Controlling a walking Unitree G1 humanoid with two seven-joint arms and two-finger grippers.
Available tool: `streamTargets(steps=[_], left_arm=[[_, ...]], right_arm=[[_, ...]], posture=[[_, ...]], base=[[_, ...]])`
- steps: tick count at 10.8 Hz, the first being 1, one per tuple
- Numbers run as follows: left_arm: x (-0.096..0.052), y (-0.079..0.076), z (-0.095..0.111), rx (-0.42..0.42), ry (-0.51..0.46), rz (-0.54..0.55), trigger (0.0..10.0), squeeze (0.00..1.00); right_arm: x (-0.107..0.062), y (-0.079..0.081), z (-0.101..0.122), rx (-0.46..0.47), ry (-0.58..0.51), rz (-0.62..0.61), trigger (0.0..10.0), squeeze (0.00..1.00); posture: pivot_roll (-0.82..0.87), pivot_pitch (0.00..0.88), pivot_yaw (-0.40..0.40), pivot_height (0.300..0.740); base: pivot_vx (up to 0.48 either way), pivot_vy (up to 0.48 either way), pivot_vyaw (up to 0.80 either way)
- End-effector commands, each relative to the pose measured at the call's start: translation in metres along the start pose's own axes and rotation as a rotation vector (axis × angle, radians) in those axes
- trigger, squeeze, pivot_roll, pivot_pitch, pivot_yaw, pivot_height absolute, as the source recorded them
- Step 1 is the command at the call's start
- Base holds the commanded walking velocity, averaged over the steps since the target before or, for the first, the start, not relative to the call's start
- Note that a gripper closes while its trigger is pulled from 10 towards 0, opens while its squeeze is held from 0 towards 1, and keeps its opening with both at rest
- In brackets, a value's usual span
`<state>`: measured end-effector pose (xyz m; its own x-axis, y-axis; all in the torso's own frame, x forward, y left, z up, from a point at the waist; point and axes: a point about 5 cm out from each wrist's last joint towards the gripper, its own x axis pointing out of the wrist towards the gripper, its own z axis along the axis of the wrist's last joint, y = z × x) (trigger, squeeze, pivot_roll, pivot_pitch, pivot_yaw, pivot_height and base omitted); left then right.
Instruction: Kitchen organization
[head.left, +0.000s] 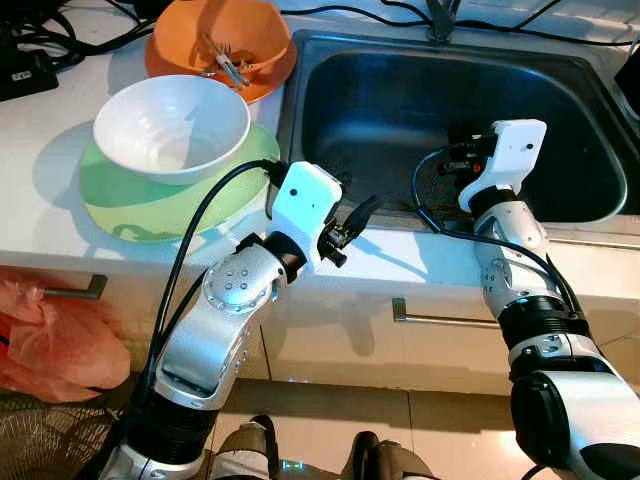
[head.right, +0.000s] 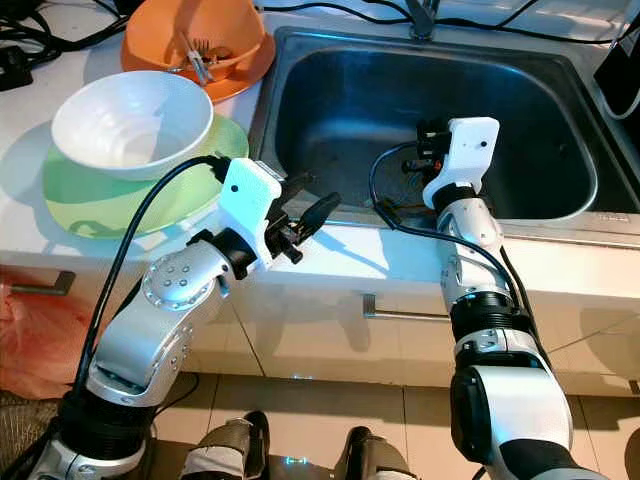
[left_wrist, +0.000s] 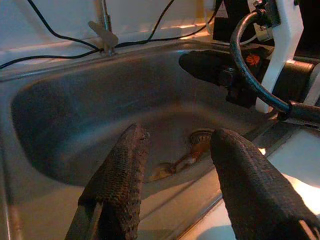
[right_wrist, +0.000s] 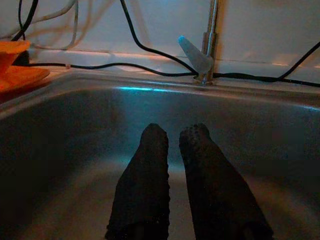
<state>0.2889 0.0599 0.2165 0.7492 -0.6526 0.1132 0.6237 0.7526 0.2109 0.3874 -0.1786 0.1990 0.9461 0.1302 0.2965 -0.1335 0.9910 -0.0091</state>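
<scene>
Steel sink (head.left: 560, 120) seen set into white counter (head.left: 40, 200), basin largely bare; small debris noted by drain (left_wrist: 200, 137). Green plate (head.left: 120, 205) carrying white bowl (head.left: 170, 125) sits near counter's front edge; orange bowl (head.left: 220, 45) behind. Left gripper (head.left: 350, 222) held over sink's front rim, fingers spread, nothing held. Right gripper (right_wrist: 172, 150) lowered inside basin, fingers nearly closed, nothing gripped.

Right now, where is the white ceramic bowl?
In the left eye view, the white ceramic bowl sits on the round green plate on the counter, left of the steel sink, in front of the orange bowl.
</scene>
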Motion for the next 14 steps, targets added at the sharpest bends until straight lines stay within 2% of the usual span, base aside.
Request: streamTargets(steps=[1,4,9,12,14], left_arm=[[0.001,-0.004,0.004,0.007,-0.013,-0.011,10.0,0.0],[0.002,-0.002,0.005,0.011,-0.021,-0.001,10.0,0.0],[0.005,0.004,0.011,0.022,-0.059,0.068,10.0,0.0],[0.006,0.02,0.016,0.052,-0.11,0.208,10.0,0.0],[0.005,0.027,0.013,0.102,-0.039,0.281,10.0,0.0]], right_arm=[[-0.006,-0.002,-0.013,-0.002,0.06,0.002,10.0,0.0],[0.0,0.0,0.001,0.024,0.004,0.002,10.0,0.0],[0.01,0.008,0.043,0.099,-0.154,0.038,10.0,0.0],[-0.004,0.01,0.055,0.05,-0.179,0.069,10.0,0.0],[-0.018,0.006,0.061,0.019,-0.185,0.057,10.0,0.0]], posture=[[0.23,0.206,-0.048,0.74],[0.23,0.209,-0.047,0.74],[0.21,0.21,-0.05,0.74],[0.19,0.212,-0.058,0.74],[0.17,0.21,-0.058,0.74]], base=[[0.0,0.0,0.0],[0.0,0.0,0.0],[0.0,0.0,0.0],[0.0,0.0,0.0],[0.0,0.0,0.0]])
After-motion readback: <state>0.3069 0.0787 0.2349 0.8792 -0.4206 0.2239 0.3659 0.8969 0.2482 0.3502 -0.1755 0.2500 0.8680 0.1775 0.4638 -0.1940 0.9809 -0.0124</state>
